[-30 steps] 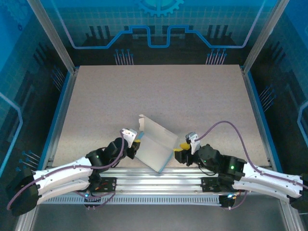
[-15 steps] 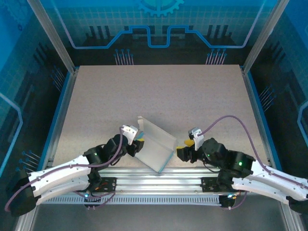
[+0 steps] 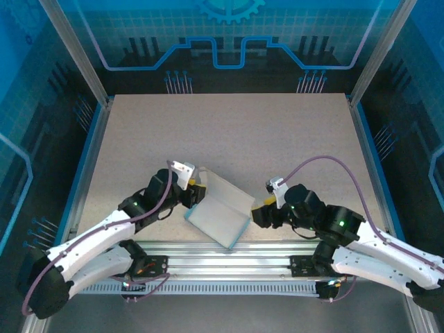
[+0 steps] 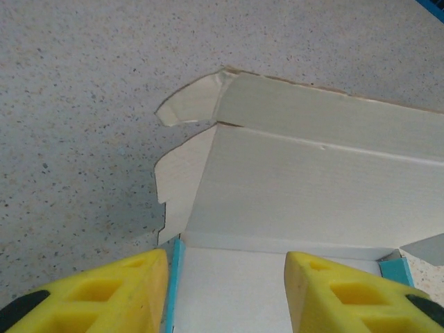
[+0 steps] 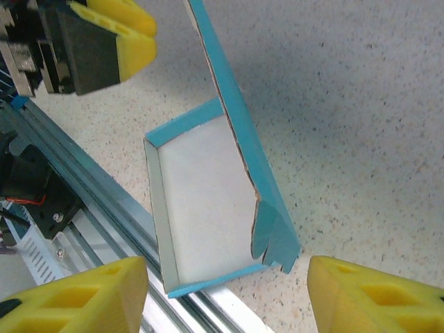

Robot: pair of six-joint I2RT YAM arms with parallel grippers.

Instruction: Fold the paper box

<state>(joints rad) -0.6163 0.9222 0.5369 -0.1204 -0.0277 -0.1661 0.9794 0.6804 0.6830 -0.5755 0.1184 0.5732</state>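
The paper box [image 3: 220,215] lay half-formed at the counter's [image 3: 229,132] near edge, its long axis running far-left to near-right. My left claw [image 3: 195,195], released, sat at its left end, and my right claw [image 3: 256,212], also released, faced its right wall, about equally close.

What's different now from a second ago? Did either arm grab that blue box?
The left pincer swung away from the arm bases, up along the left edge of the paper box, whose raised lid now looks lower. The right pincer shifted slightly the same way. Neither grabbed it; both stay open. The box's near corner kept its place.
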